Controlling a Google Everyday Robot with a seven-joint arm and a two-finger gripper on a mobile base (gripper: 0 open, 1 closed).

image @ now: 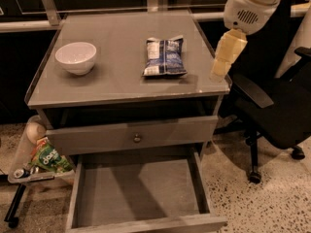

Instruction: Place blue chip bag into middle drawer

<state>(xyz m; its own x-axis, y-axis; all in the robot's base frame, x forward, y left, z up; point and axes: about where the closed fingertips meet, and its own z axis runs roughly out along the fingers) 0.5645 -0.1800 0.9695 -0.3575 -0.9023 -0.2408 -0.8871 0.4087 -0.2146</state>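
The grey desk (116,84) spreads out to the camera's left of the hand (219,71), which hangs from a white arm (252,6) at the desk's right edge, just above the top's near right corner and pointing downward. A black office chair (279,110) stands behind and below the hand, on the side away from the desk. The middle drawer (138,193) is pulled out, well below the hand and to its left in the view, its flat grey floor bare. Above it, between the open drawer and the desk top, sits a closed drawer front (92,139) with a small round knob (137,138). Whether the hand is wide or narrow cannot be told; it carries nothing and touches nothing. The blue chip bag (164,57) lies flat on the desk top, near the hand on its left and lower down. A white bowl (76,57) stands farther left, well apart from the hand. A green snack packet (48,159) lies on a low tray (24,176) beside the desk, far down to the left.
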